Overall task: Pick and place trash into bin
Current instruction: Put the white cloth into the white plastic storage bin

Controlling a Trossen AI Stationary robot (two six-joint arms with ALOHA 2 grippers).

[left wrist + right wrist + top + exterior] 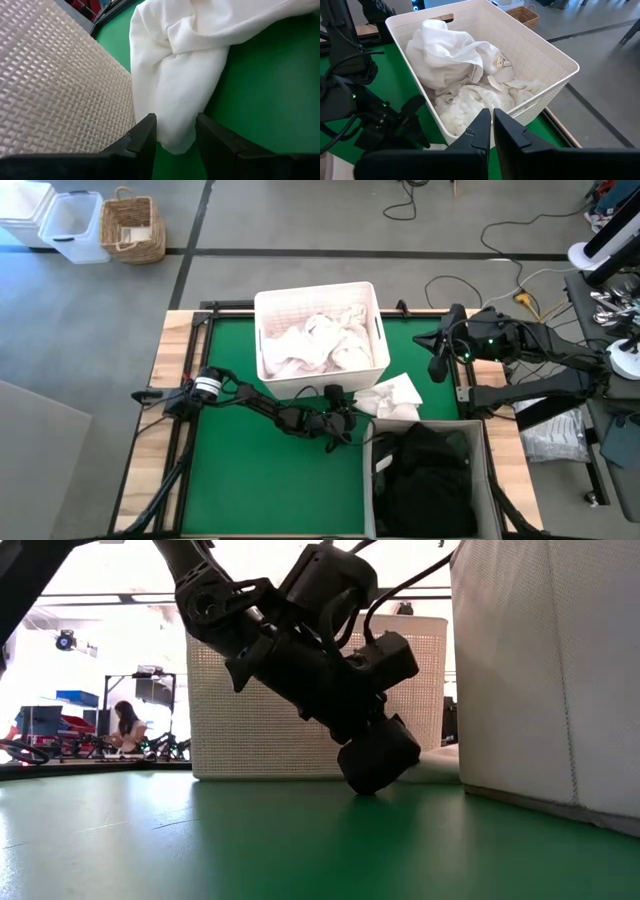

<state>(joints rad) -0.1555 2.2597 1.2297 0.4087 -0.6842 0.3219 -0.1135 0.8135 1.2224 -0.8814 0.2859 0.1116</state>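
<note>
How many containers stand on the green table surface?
2. The white tub stands at the far middle of the table and holds white sheets. The grey fabric bin stands at the near right corner and holds dark cloth.

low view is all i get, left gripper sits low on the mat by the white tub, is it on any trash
Observer: The left gripper is open, a white sheet between its fingers.
Operator: anything in the tub yet
Observer: Yes, the white tub holds crumpled white sheets.
Operator: where's the right arm
Observer: The right gripper waits shut at the table's far right edge, aimed at the tub.
</note>
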